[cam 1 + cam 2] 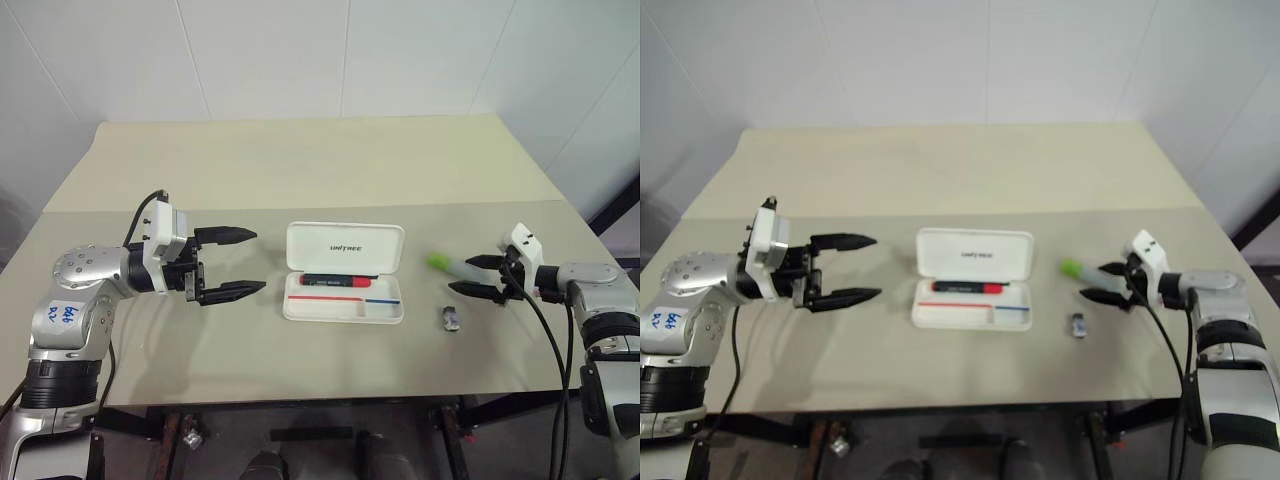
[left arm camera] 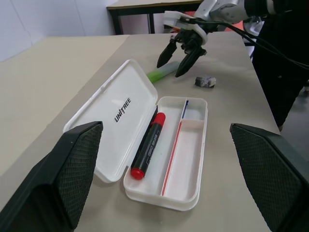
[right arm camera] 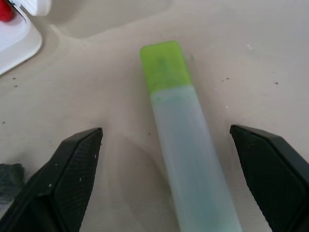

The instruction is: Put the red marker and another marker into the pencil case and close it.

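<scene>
— Where did the markers lie?
— The red marker (image 1: 338, 281) lay inside the open pencil case (image 1: 344, 289) mid-surface (image 1: 300, 160); the green-capped marker (image 3: 186, 140) rested between the right tool's (image 1: 479, 277) spread fingers, untouched.
— And the left tool (image 1: 232, 264)?
— It hovered wide and empty beside the case; a small grey stub (image 1: 451, 318) lay near the right tool

Obscured and indeterminate items
Green marker (image 3: 186, 145) body runs off frame edge; small grey object (image 1: 451, 318) on tabletop (image 1: 300, 160) too small to identify.
</scene>
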Action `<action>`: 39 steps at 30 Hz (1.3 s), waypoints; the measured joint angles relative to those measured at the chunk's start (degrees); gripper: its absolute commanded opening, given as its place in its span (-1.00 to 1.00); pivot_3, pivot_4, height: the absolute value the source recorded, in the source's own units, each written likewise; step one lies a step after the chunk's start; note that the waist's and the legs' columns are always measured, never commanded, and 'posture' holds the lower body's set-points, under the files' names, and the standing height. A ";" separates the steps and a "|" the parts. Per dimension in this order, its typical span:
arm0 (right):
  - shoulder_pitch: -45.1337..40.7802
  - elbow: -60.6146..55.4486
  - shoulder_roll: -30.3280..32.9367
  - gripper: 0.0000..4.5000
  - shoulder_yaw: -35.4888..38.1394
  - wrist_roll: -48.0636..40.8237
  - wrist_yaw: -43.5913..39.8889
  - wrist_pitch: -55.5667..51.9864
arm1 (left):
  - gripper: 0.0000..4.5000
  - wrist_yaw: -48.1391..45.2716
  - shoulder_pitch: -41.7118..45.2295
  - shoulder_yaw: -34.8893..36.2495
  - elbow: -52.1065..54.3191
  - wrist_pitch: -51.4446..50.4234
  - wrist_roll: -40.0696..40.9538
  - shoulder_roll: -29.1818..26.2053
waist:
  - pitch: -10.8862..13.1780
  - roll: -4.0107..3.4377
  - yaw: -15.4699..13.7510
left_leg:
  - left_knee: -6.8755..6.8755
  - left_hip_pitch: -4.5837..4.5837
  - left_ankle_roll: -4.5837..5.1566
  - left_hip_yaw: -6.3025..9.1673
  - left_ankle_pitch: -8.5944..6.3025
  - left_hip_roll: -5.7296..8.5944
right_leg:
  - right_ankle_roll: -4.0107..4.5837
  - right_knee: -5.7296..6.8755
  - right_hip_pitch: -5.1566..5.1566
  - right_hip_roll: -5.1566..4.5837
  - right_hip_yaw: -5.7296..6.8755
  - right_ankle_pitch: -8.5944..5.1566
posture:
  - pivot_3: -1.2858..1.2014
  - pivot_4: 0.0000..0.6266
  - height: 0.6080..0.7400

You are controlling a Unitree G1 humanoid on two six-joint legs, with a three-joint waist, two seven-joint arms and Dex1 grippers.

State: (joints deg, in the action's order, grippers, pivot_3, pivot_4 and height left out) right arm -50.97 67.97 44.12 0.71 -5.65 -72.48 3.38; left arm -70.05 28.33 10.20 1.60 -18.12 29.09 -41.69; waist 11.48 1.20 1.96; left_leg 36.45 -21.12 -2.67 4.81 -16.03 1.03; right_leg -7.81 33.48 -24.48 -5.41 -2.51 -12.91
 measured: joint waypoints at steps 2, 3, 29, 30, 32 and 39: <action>0.03 0.07 0.00 0.23 0.05 0.05 -0.74 0.03 | 1.00 0.00 0.02 0.00 0.02 -0.03 0.00 -0.09 | 0.00 0.00 0.03 | 0.00 0.01 0.00 -0.01 0.00 0.00 | -0.01 -0.01 0.01 0.00 0.00 0.00 | 0.03 -0.52 1.00; 0.11 0.08 0.00 0.06 0.13 0.04 -0.98 0.07 | 1.00 -0.01 0.02 0.00 0.02 -0.05 0.00 -0.11 | 0.00 0.00 0.07 | 0.00 0.01 0.00 -0.02 0.00 0.00 | -0.01 0.00 0.00 0.00 -0.01 0.01 | 0.03 -0.52 1.00; 7.54 -20.71 2.26 -0.51 8.89 -7.24 -1.66 -1.90 | 1.00 -3.37 3.65 -4.55 -5.22 4.24 -0.78 0.32 | 0.02 -0.04 0.98 | -0.03 -0.02 0.04 -0.10 -0.02 0.01 | -0.11 0.12 0.00 0.00 -0.09 0.06 | 0.03 -0.52 1.00; 9.61 -25.54 2.42 -0.51 8.95 -8.49 -2.23 -4.14 | 1.00 -3.56 3.80 -4.59 -5.80 4.57 -0.90 0.31 | 0.02 -0.04 0.93 | -0.03 -0.02 0.05 -0.10 -0.03 0.01 | -0.11 0.13 -0.01 0.00 -0.10 0.06 | 0.03 -0.52 1.00; 13.01 -34.27 2.61 -0.51 9.00 -11.02 -2.92 -8.69 | 1.00 -3.90 3.97 -4.63 -7.07 5.08 -1.24 0.32 | 0.03 -0.04 0.91 | 0.00 -0.02 0.05 -0.11 -0.03 0.00 | -0.11 0.17 -0.02 0.00 -0.10 0.06 | 0.03 -0.52 1.00; 21.90 -69.49 3.32 -0.51 5.85 -20.51 -1.63 -27.60 | 1.00 -5.69 2.91 -4.77 -11.59 8.25 -2.74 0.28 | 0.03 -0.06 1.00 | 0.06 0.08 0.04 -0.10 -0.02 -0.06 | -0.06 0.17 -0.05 0.05 -0.11 0.03 | 0.03 -0.52 1.00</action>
State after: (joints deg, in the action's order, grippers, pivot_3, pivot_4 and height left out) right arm -29.07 -1.52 47.45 6.56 -26.16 -74.12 -24.22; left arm -75.75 31.25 5.43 -9.99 -9.87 26.35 -41.41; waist 11.51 1.15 2.95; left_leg 36.51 -21.04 -2.63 4.71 -16.05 0.97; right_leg -7.87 33.65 -24.53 -5.36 -2.62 -12.88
